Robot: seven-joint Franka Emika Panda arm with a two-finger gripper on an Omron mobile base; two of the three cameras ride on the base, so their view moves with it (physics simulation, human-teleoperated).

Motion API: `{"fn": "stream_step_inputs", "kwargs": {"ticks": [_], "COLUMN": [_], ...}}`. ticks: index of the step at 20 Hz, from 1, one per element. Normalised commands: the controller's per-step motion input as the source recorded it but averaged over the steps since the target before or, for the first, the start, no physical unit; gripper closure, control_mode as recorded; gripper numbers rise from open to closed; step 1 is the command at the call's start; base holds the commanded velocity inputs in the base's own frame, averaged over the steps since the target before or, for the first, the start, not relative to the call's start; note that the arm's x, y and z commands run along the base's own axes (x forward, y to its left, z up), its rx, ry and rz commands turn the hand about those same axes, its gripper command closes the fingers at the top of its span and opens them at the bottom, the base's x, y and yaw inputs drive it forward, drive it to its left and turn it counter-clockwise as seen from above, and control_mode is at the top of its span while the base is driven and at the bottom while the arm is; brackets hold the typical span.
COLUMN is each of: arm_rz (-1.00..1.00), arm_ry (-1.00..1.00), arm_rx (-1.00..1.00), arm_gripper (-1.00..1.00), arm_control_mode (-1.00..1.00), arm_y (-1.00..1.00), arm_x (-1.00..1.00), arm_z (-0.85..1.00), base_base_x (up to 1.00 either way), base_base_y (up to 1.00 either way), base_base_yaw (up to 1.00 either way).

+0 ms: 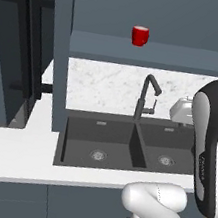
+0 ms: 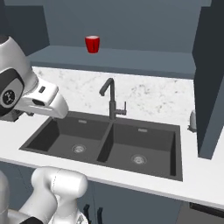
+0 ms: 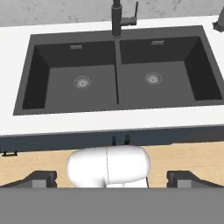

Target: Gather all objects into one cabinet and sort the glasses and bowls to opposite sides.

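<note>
Count as observed: one red cup [image 1: 139, 36], standing on the cabinet shelf [image 1: 191, 59]; one double sink [image 3: 118, 70] set into the bench [image 1: 12, 150], comprising two basins, each with one round drain, two drains in total; one dark tap [image 2: 111, 101] at the rear between the basins; one open cabinet door [image 1: 58, 46] to the left of the sink; one small grey item [image 2: 192, 121] on the bench at right, kind not determinable.
</note>
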Motion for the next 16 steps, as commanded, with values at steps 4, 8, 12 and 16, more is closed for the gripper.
{"fn": "stream_step_inputs", "kwargs": {"ticks": [4,8,12,16], "arm_rz": [0.00,0.00,0.00,0.01], "arm_ry": [0.00,0.00,0.00,-0.20], "arm_rx": [0.00,0.00,0.00,0.02], "arm_gripper": [-1.00,-1.00,-1.00,-1.00], "arm_control_mode": [1.00,1.00,-1.00,-1.00], "arm_y": [0.00,0.00,-0.01,-0.08], "arm_x": [0.00,0.00,0.14,-0.02], "arm_z": [0.00,0.00,0.00,0.26], "base_base_x": [0.44,0.26,0.12,0.00], "base_base_y": [-0.33,-0.22,-0.08,0.00], "base_base_yaw": [-0.02,-0.06,-0.02,0.00]}}
